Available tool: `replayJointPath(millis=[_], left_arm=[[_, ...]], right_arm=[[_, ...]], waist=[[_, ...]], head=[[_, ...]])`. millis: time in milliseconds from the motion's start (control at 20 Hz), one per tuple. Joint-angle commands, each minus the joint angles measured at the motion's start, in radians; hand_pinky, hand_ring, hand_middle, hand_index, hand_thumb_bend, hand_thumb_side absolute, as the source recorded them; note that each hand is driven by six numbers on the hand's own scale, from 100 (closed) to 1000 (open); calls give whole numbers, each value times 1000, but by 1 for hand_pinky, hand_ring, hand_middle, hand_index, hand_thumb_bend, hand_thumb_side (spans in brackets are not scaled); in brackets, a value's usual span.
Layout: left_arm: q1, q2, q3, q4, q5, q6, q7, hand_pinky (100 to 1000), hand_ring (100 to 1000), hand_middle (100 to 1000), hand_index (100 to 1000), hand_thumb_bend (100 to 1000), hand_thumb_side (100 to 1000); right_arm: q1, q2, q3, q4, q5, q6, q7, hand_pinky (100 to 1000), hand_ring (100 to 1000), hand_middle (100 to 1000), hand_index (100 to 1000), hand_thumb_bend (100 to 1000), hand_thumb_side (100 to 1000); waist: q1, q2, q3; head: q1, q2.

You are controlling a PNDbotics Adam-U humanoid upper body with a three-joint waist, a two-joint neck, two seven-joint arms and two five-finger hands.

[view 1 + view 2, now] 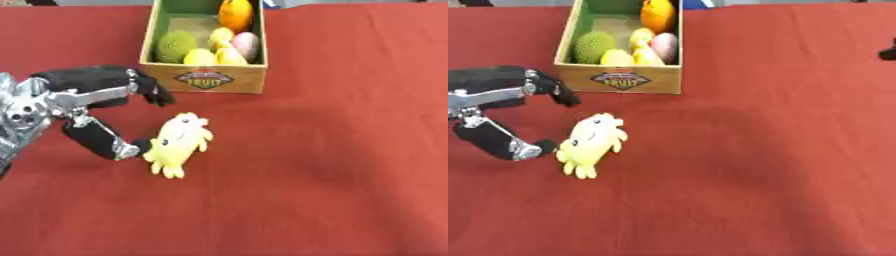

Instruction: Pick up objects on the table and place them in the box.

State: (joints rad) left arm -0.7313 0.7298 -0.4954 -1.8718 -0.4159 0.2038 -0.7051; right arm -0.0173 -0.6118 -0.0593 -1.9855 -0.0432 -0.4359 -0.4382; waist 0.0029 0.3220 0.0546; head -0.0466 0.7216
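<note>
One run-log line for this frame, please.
left hand open, thumb near yellow plush toy | toy on table, outside box | right hand barely visible | box holds fruit

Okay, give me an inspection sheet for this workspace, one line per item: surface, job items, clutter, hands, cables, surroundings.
Surface: red cloth covers the table.
Job's things: yellow plush toy lies on the cloth in front of the box. Cardboard box, labelled FRUIT, holds a green round item, an orange item, a pink item and several yellow items.
Clutter: nothing seen.
Hands: left hand is open, fingers above the toy's left side, thumb tip near the toy's left edge, not closed round it. A dark shape at the right eye view's right edge may be the right hand; fingers not discernible.
Cables: nothing seen.
Surroundings: grey strip past the cloth's far edge.
</note>
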Motion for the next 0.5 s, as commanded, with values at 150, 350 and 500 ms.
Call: replayJointPath(millis=[150, 350, 500], left_arm=[[-27, -15, -13, 3, -29, 38, -18, 916, 841, 770, 882, 386, 100], [-37, -50, -29, 72, -85, 16, -13, 927, 856, 788, 891, 389, 100], [-47, -76, -38, 124, -117, -7, -13, 931, 863, 797, 892, 398, 100]], right_arm=[[-9, -13, -9, -15, -7, 2, 4, 796, 643, 652, 789, 100, 619], [-13, -7, -5, -15, -6, 4, 6, 796, 641, 650, 788, 100, 620], [-18, -4, 0, -15, -5, 6, 6, 796, 639, 649, 788, 100, 620]], waist=[[-3, -15, -5], [-4, -7, -9], [-4, 1, -12]], head=[[3, -9], [4, -12], [4, -15]])
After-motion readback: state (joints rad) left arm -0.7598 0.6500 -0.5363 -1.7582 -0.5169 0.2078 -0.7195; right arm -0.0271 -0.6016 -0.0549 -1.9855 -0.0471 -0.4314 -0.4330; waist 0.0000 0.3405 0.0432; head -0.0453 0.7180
